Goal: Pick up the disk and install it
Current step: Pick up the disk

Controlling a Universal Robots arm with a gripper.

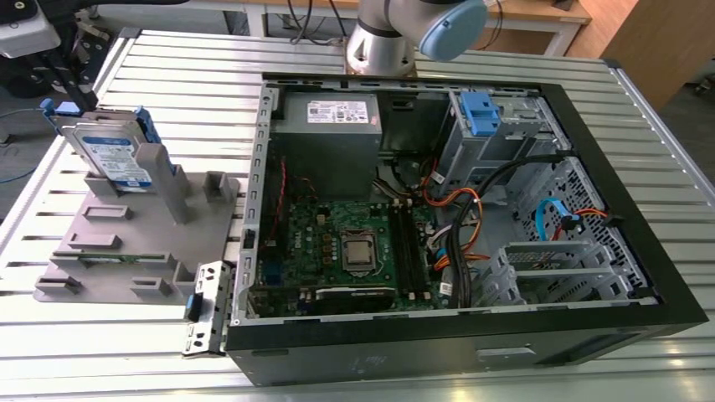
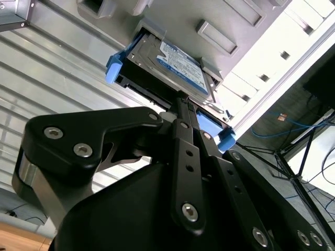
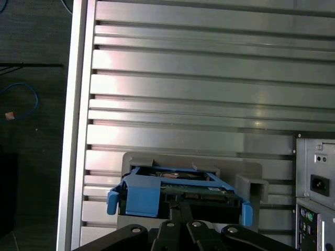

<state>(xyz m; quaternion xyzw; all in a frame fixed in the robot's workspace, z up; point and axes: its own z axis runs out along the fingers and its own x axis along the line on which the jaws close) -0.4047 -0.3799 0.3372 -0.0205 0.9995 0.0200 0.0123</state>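
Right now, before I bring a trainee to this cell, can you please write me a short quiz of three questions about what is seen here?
1. True or false: the disk lies flat inside the computer case.
2. In both wrist views, what is the gripper nearest to? A the disk; B the circuit board; C the orange cables.
3. Fill in: the plastic frame around the disk is ____ in colour.

Key
1. False: it stands on edge in the grey holder, outside the case.
2. A.
3. Blue.
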